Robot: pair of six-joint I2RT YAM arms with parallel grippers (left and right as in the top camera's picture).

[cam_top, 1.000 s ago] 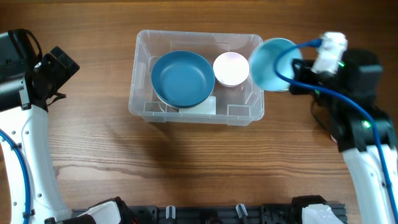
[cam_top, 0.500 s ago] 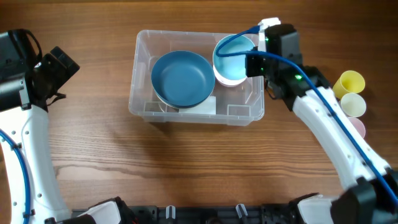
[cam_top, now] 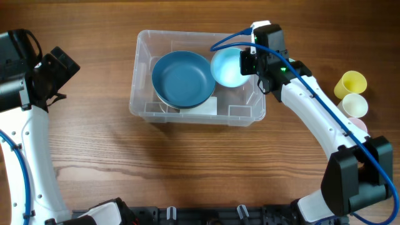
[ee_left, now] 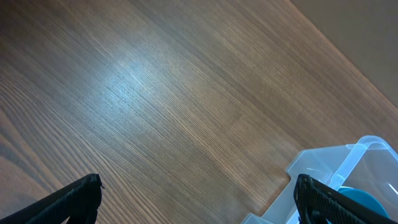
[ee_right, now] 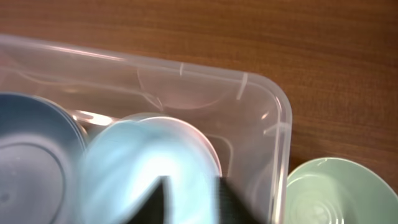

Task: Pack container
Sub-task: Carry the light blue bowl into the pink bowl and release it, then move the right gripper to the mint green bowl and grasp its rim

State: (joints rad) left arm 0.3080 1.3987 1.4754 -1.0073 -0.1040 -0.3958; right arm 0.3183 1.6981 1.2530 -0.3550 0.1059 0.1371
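Observation:
The container (cam_top: 134, 94) is a clear plastic bin at the middle back of the table. A dark blue bowl (cam_top: 182, 78) lies in its left half. A light blue bowl (cam_top: 228, 67) sits tilted in its right half, over a pink bowl whose rim (ee_right: 210, 152) shows in the right wrist view. My right gripper (cam_top: 247, 62) hangs just right of the light blue bowl (ee_right: 124, 168), which is blurred; the jaws stand a little apart around its edge (ee_right: 193, 199). My left gripper (cam_top: 59, 70) is wide open and holds nothing, over bare wood left of the bin (ee_left: 199, 190).
A pale green bowl (ee_right: 339, 193) rests on the table just outside the bin's right wall (ee_right: 283, 124). A yellow cup (cam_top: 350, 83), a cream cup (cam_top: 355, 105) and a pink one (cam_top: 361, 126) stand at the far right.
My right arm carried the light blue bowl left, from outside the bin to over the pink bowl inside. Its jaws have parted and the bowl has tipped down. The left arm has not moved.

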